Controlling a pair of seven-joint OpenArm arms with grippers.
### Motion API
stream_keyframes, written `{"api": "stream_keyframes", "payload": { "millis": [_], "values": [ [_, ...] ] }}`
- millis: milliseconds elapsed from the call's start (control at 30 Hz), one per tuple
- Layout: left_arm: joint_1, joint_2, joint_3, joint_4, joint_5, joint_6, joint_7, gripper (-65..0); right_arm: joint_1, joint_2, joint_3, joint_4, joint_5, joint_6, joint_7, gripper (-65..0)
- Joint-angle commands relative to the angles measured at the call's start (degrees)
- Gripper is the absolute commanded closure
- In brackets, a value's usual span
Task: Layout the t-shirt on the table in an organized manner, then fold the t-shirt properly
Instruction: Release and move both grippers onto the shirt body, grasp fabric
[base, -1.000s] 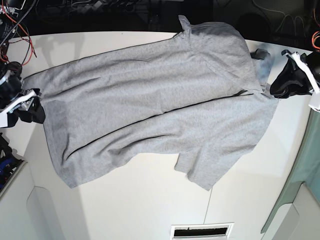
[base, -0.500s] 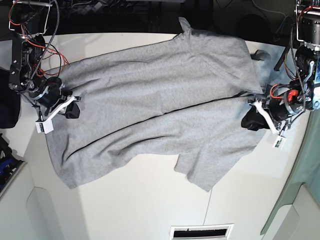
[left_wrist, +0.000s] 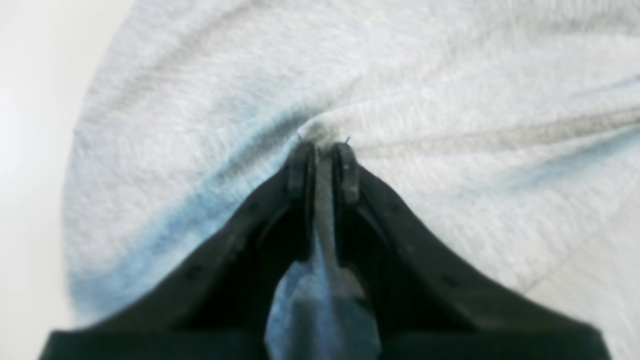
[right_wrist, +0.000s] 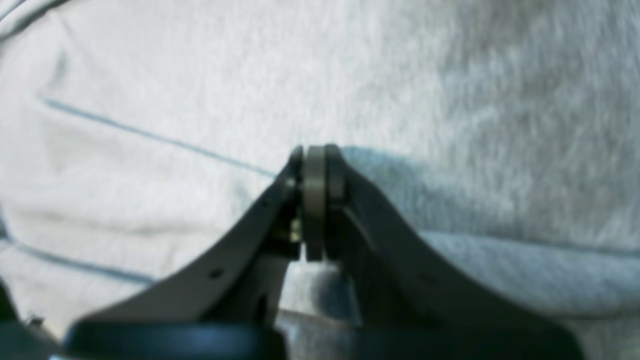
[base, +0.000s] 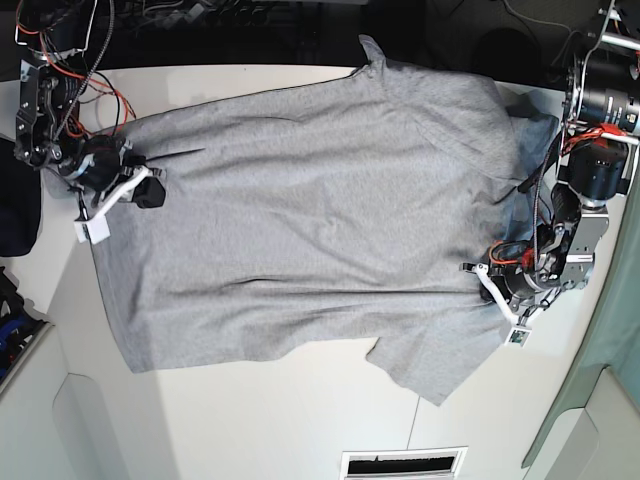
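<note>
The light heather-grey t-shirt lies spread across the white table, plain side up, with no lettering visible. One sleeve points to the front right and the other to the back. My left gripper is at the shirt's right end. In the left wrist view it is still part open over a ridge of the shirt. My right gripper is at the shirt's left end. In the right wrist view it is shut, with shirt cloth around and beneath its tips.
A pale grey-green panel stands past the table's right edge. A slotted vent sits at the front edge beside a thin seam. Red and black cables hang at the back left. Darkness lies behind the table.
The right gripper closed on the shirt's left end, and both grippers moved. The left went toward the front, the right inward. The long diagonal fold across the shirt has opened out flatter.
</note>
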Motion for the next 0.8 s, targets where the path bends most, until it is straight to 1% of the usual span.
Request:
{"api": "stream_keyframes", "payload": {
  "millis": [0,133,200,267,333,400,467,500,600,667,733,767],
  "values": [
    [-3.0,-0.5,-0.2,-0.2,0.1,0.6,-0.9,-7.3,-0.8,1.1,0.4,1.5,-0.4,0.1,-0.6,0.0],
    [-7.3,0.8,-0.2,-1.6,0.9,0.5,0.0,-7.3,-5.5,1.1,1.5,5.3,0.8,0.4,0.1,0.0],
    [-8.6,0.8,-0.2,-1.6,0.8,-2.2,1.8,-7.4,-6.7,1.1,2.0,6.8,2.1,0.4,0.3,0.0],
    [-9.7,0.6,-0.2,-1.2,0.7,-5.4,5.8,-7.4,-6.6,1.1,2.4,7.7,2.9,0.4,0.7,0.0],
    [-9.6,-0.6,-0.2,0.9,-2.4,-9.2,10.0,-7.4,-6.1,1.1,2.7,8.7,3.0,0.4,2.1,0.0],
    [-8.0,-3.2,-0.2,4.8,-8.9,-11.6,13.5,-7.4,-5.4,1.2,3.0,9.2,3.0,0.4,2.8,0.0],
    [-4.7,-6.6,-0.2,10.2,-15.5,-12.9,15.8,-7.4,-4.6,1.2,3.0,9.4,3.0,0.4,2.8,0.0],
    [-2.6,-8.5,-0.2,13.1,-17.5,-13.5,16.8,-7.4,-4.1,1.1,3.0,9.4,3.0,0.4,2.8,0.0],
    [5.3,-14.1,-0.2,22.2,-21.5,-13.6,20.3,-7.4,-2.7,1.1,3.0,9.4,2.9,0.4,2.8,0.0],
    [11.2,-17.3,-0.9,28.3,-23.3,-13.6,21.3,-7.6,-1.4,1.1,3.0,9.4,2.9,0.4,2.8,0.0],
    [16.7,-19.3,-3.4,33.9,-23.6,-13.6,21.2,-7.7,0.1,1.1,3.0,9.1,2.6,0.4,3.6,0.0],
    [19.2,-19.5,-5.3,36.2,-23.6,-13.6,21.2,-8.0,0.8,1.1,2.9,8.8,1.9,0.4,4.7,0.0]
  ]
}}
